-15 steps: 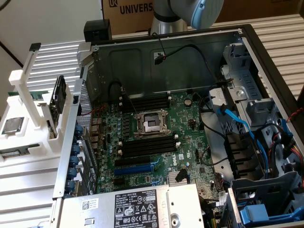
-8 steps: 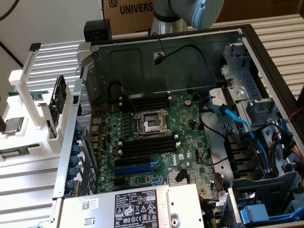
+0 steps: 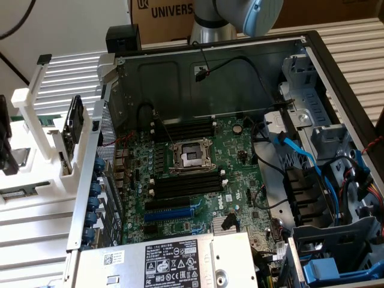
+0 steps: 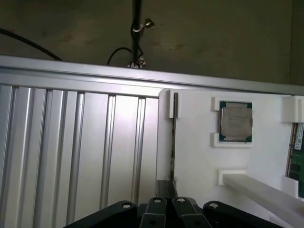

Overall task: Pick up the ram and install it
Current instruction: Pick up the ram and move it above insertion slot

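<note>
In the wrist view my gripper (image 4: 166, 207) is shut, its black fingertips pressed together with nothing visibly between them. It hangs over a white holder plate (image 4: 199, 156). The ram (image 4: 297, 154), a green circuit strip with a label, lies at that plate's far side, cut off by the picture's edge and well apart from the fingers. A thin dark strip (image 4: 174, 137) stands on edge in a white clip, running in line with the fingertips; I cannot tell what it is. In the exterior view the open computer case shows the motherboard (image 3: 234, 180) with black memory slots (image 3: 185, 183).
A processor chip (image 4: 236, 121) sits in a white frame on the holder plate. Ribbed aluminium tabletop (image 4: 71, 156) lies beside it. In the case, a second bank of black slots (image 3: 183, 129), the CPU socket (image 3: 191, 157), a blue expansion slot (image 3: 171, 213), cables and drive bays (image 3: 318, 180).
</note>
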### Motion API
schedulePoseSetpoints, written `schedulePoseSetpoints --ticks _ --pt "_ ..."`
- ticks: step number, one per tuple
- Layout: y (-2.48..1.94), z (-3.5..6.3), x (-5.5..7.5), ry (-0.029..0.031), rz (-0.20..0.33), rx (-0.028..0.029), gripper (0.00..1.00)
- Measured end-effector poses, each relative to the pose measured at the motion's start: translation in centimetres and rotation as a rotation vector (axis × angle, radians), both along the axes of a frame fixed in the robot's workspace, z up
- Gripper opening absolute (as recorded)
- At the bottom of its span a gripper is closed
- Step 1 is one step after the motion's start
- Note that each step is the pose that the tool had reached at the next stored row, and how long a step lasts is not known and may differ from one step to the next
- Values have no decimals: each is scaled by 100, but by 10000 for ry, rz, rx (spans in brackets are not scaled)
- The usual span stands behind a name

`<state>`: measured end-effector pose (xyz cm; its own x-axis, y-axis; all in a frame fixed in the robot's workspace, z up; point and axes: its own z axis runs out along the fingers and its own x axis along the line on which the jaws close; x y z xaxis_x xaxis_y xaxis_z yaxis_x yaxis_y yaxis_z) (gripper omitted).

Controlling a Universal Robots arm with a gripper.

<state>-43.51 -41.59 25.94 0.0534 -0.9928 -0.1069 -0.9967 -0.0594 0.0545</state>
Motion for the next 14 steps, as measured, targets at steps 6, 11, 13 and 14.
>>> schedulePoseSetpoints --ticks 6,11,13,14 --pt "82 -158 10 7 2 -4 10" --pt "210 -227 6 21 14 -110 10" --pt "213 -249 -3 24 33 -125 10" --pt "219 -260 -9 25 36 -139 10"
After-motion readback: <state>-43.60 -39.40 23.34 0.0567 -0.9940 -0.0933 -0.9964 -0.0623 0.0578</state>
